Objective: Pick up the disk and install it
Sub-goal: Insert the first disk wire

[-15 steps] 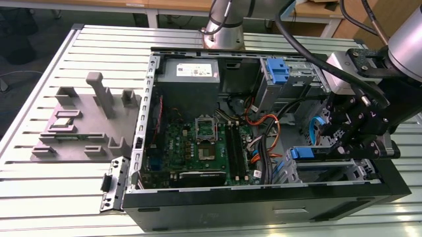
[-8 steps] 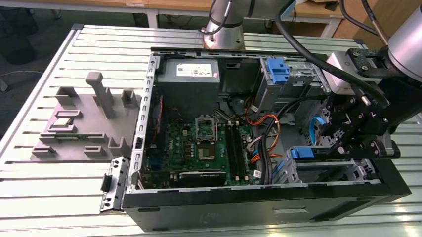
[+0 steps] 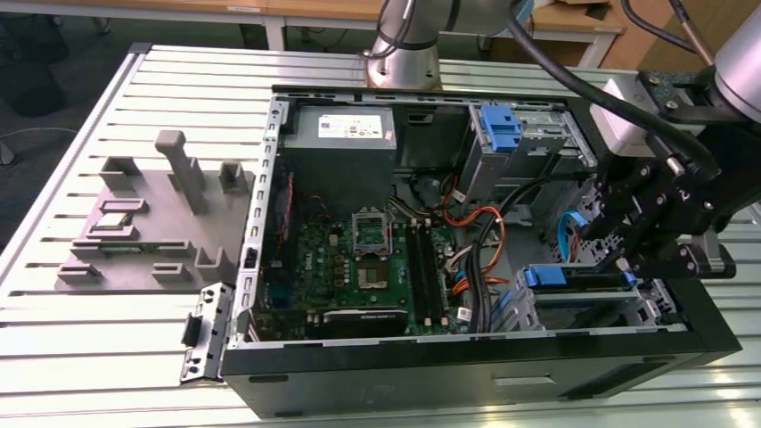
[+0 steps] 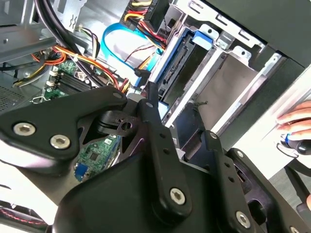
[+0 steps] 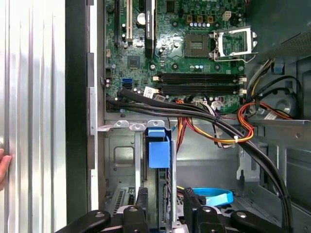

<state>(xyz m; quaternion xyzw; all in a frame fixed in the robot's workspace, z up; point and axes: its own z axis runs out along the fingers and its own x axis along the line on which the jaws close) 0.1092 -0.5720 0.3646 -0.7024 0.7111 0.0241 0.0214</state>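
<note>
The disk (image 3: 559, 276) stands on edge in the drive cage at the case's lower corner on the exterior view's right, its blue carrier end facing up. In the first wrist view the disk's blue tab (image 5: 159, 148) sits in its slot, and my gripper (image 5: 165, 199) hangs just over it, fingers spread, one on each side. In the second wrist view one fingertip (image 4: 151, 94) lies against the disk's blue rail (image 4: 170, 53), while the other is over the empty grey bay beside it. My gripper (image 3: 630, 267) is open and holds nothing.
The open computer case (image 3: 393, 383) lies on a slatted metal table. Inside are the motherboard (image 3: 356, 267), a grey power supply (image 3: 342, 125), a second blue bracket (image 3: 502, 125) and loose cables (image 5: 228, 131) close to the cage. Grey fixtures (image 3: 155, 223) stand outside. A person's hand (image 4: 296, 121) rests beside the case.
</note>
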